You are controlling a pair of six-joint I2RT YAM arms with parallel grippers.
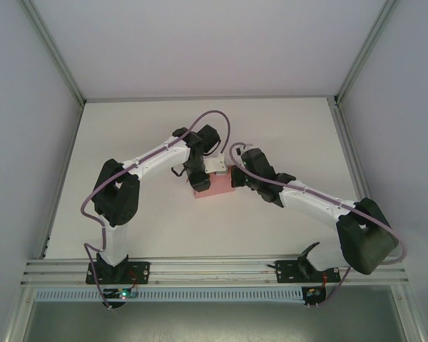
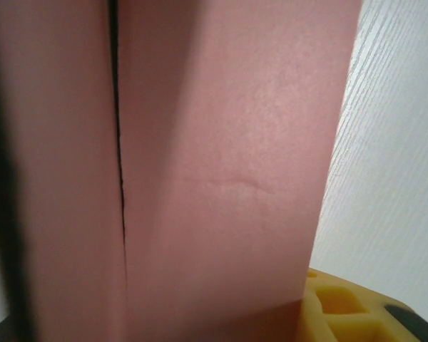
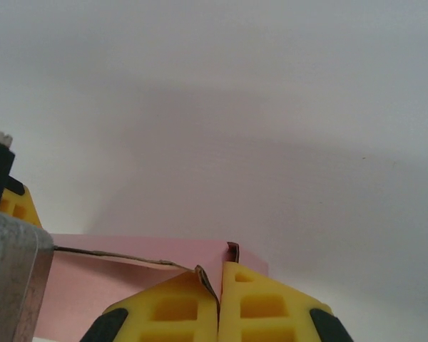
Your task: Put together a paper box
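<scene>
Right wrist view: the right claw [image 3: 219, 285] is closed, yellow pads pressed together. A thin paper edge runs into the seam between them, so it looks pinched on a flap of the paper box [image 3: 128, 285].
Left claw [image 1: 197, 179]: part-way closed across the box body. In its wrist view pink card fills the gap between the fingers, and one yellow pad [image 2: 342, 313] lies against the card's lower right edge. I judge this a hold.
Box position: mid-desk, between the two claws, folded up into a small block, not lying as a flat sheet. The left claw is at its left side, the right claw at its right side.
Box surface: two pink panels meet along a narrow dark slit [image 2: 118, 142] that is not fully shut. A faint dent [image 2: 228, 183] crosses the wider panel.
Desk [image 1: 271, 128]: white, carrying the box.
Weight: likely very light. It would slide or lift with any pull, so one claw should pin it while the other works.
Stiffness: thin card, springy at the creases. Panels probably bow if squeezed hard on a hollow face, and flaps tend to spring open.
Grip surface: matte, probably not slippery against the pads.
Where to hold: across folded edges or corners, where doubled card resists crushing. Take flaps by the free edge, near a crease, for tucking.
Risk: an overtight squeeze creasing a wall, or a tug tearing a flap at its fold.
Step in hand: probably closing or tucking a flap. Assembly looks well along, but the slit suggests it is not finished.
</scene>
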